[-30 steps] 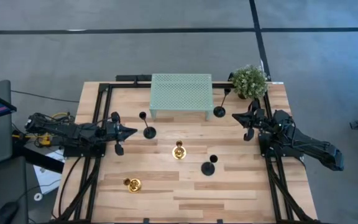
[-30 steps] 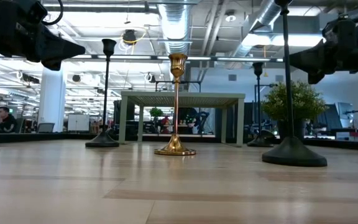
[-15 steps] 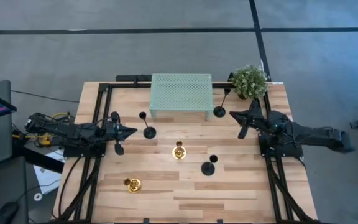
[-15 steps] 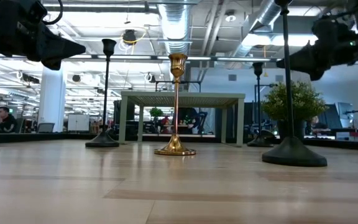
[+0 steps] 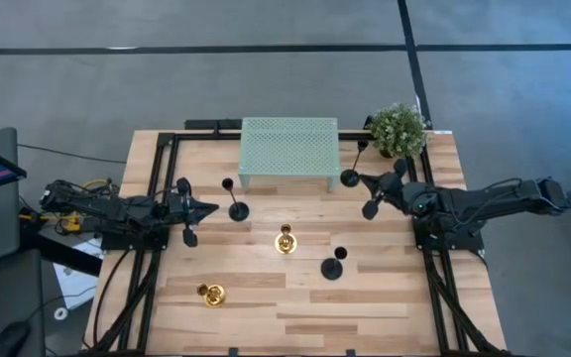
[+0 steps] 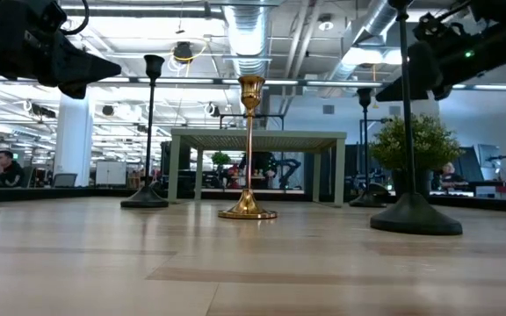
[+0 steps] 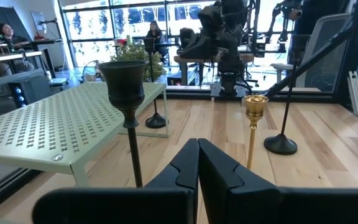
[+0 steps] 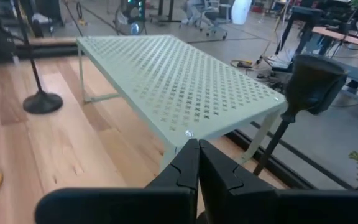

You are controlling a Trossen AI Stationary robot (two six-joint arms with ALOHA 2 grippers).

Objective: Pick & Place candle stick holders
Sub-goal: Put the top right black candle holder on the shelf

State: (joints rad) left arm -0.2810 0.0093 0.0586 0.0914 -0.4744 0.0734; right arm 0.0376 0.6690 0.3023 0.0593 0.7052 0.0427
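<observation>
- Where the wooden table comes nearest its front edge, a short gold holder sits at the front left, well apart from everything else
- Farther in, a black-stemmed holder stands right of centre on its round base, and a second gold holder stands upright near the table's middle
- At the left edge, the left gripper hangs above the wood with its fingers pressed together on nothing; another black holder stands just beside its tip
- Across the table, the right gripper reaches inward from the right side, raised off the surface, its fingers likewise closed and empty; in the right wrist view they meet in front of the stand's corner
- Just beside that gripper's tip, the third black holder stands at the right front leg of the pale green perforated stand, base on the wood
- Behind it, a small bushy green plant occupies the far right corner
</observation>
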